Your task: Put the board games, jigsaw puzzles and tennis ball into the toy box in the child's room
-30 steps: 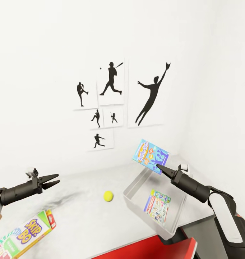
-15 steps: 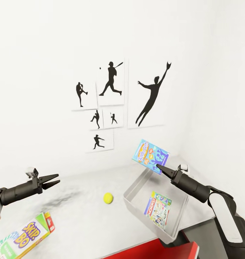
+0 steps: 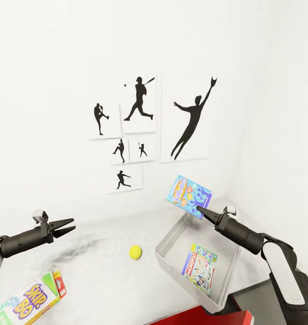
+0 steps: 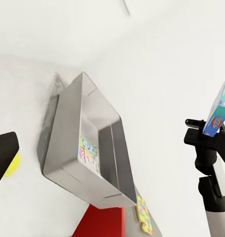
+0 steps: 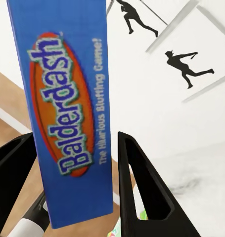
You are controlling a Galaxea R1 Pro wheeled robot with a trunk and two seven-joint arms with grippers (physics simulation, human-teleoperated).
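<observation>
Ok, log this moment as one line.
right hand: shut on Balderdash game, above toy box | left hand: open, empty | Monopoly: in box | ball, Skip-Bo: on table

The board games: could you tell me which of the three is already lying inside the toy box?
The Monopoly game lies in the toy box. The light-blue game is held by the right gripper above it; Skip-Bo sits on the table.

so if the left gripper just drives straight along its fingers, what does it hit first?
Probably the toy box: in the left wrist view it lies straight ahead, with the tennis ball off to one side. The left gripper sits above the table, so depth is uncertain.
</observation>
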